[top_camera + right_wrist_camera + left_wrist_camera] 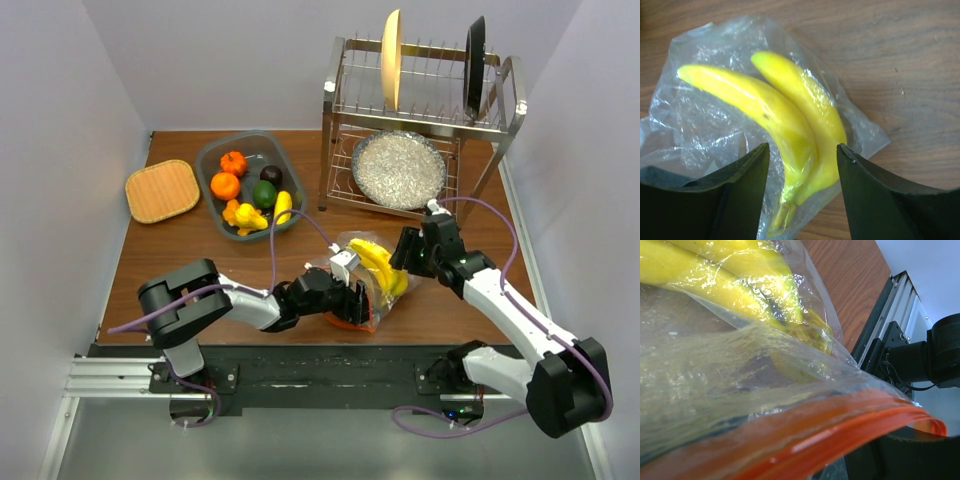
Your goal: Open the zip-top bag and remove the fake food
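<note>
The zip-top bag lies on the table near the front, with a yellow banana bunch inside it. My left gripper is at the bag's mouth and is partly open. In the left wrist view the orange-red zip strip runs right across the frame and hides the fingers, with the banana behind the plastic. My right gripper is open just above the bag. In the right wrist view its fingers stand on either side of the banana's stem end, through the bag.
A grey tub at the back left holds several fake fruits. A woven mat lies left of it. A metal dish rack at the back right holds two plates, with a glittery silver plate under it.
</note>
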Motion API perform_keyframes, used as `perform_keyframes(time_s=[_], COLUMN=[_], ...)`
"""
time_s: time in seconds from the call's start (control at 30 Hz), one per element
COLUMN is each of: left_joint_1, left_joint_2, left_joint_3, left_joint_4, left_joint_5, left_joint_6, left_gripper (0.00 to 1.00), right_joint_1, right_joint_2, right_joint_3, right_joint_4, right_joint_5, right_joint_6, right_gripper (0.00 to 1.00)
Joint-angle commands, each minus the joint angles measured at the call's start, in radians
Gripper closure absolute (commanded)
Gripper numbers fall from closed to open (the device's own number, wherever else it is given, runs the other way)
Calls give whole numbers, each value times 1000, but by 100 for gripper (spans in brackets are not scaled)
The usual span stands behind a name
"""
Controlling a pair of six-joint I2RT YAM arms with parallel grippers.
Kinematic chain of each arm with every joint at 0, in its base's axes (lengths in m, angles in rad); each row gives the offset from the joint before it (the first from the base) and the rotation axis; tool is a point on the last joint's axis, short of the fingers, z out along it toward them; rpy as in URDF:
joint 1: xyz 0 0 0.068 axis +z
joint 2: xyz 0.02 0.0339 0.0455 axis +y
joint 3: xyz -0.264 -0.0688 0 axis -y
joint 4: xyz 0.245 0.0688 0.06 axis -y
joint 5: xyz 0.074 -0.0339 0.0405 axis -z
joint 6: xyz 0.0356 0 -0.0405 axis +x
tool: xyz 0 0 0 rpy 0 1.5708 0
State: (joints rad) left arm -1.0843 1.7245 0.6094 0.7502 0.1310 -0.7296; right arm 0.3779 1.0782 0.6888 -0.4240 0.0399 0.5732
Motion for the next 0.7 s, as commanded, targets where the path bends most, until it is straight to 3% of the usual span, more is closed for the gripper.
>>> perform_keyframes(time_s=[0.0, 0.07, 0.33, 0.53, 0.67], left_joint_1=[-11, -12, -16, -37, -66], left_joint_2=[20, 24, 27, 21, 29], left_joint_3=[47, 50, 79, 116, 164], left_joint_4=[86, 86, 48, -60, -207], left_joint_5=[9, 6, -43, -129, -284], left_joint_6=[13, 16, 42, 84, 124], left_gripper=[26, 26, 25, 26, 30], right_joint_1=[38, 70, 147, 162, 167], right_joint_2=[-53, -69, -43, 2, 15], right_joint_3=[-44, -55, -87, -77, -68], right_joint_4=[-56, -62, -18, 30, 36], right_joint_5=[-5, -6, -17, -37, -58], right_joint_6=[37, 63, 145, 174, 171], right_gripper=[35, 36, 70, 78, 81])
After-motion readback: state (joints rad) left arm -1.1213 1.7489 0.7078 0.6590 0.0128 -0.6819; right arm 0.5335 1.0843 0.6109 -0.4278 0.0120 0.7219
